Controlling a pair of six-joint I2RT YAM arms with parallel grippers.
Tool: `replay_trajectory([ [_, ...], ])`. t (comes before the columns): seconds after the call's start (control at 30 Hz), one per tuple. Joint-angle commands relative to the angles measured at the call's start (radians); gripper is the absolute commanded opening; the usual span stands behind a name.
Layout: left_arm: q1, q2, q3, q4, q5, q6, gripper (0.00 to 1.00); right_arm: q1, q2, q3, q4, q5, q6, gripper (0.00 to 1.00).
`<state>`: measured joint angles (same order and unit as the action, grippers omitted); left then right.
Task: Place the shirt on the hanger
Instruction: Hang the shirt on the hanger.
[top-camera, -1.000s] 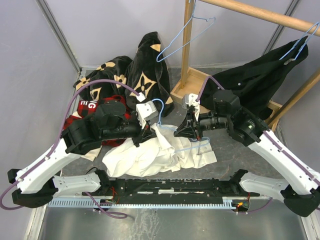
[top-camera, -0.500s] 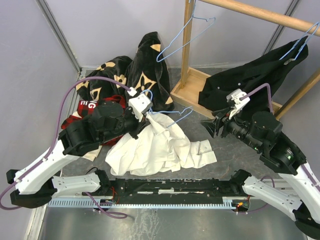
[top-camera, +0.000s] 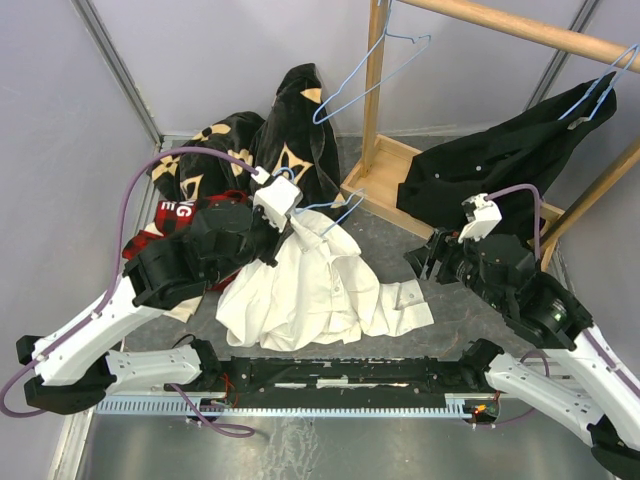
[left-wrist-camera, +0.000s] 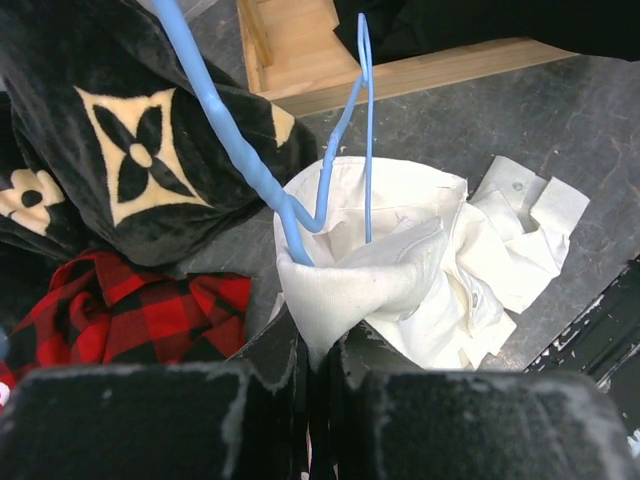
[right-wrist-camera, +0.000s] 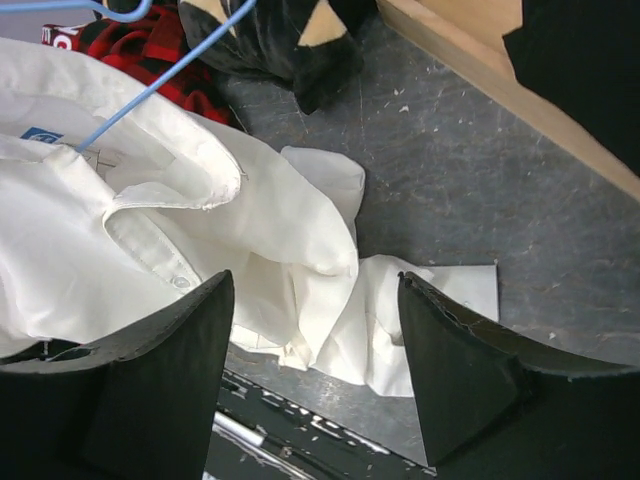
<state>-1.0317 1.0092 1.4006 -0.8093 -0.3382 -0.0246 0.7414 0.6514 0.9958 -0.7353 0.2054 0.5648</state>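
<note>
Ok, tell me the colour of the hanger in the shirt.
The hanger is light blue, clearest in the left wrist view.

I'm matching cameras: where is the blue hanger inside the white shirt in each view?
Top: hanger at centre, sticking out of the white shirt.
Left wrist: hanger upper middle, rising from the cloth.
Right wrist: hanger top left.
Shared landmark: the white shirt.

Bare table (top-camera: 392, 252) between shirt (top-camera: 300, 290) and wooden rack (top-camera: 385, 162)
</note>
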Motion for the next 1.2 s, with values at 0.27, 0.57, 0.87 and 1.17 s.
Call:
replay_trajectory([
  [0.27, 0.0, -0.031, 0.023, 0.101, -0.08, -0.041, 0.03, 0.002, 0.029, -0.177, 0.205, -0.014, 0.337, 0.78],
  [0.57, 0.001, -0.03, 0.029, 0.106, -0.085, -0.04, 0.03, 0.198, 0.071, -0.293, 0.416, 0.183, 0.491, 0.83],
  [0.87, 0.0, -0.037, 0.024, 0.117, -0.066, -0.041, 0.03, 0.368, 0.065, -0.357, 0.561, 0.401, 0.556, 0.84],
  [1.17, 0.0, -0.068, 0.007, 0.131, -0.008, -0.047, 0.03, 0.373, 0.17, -0.309, 0.652, 0.512, 0.57, 0.82],
])
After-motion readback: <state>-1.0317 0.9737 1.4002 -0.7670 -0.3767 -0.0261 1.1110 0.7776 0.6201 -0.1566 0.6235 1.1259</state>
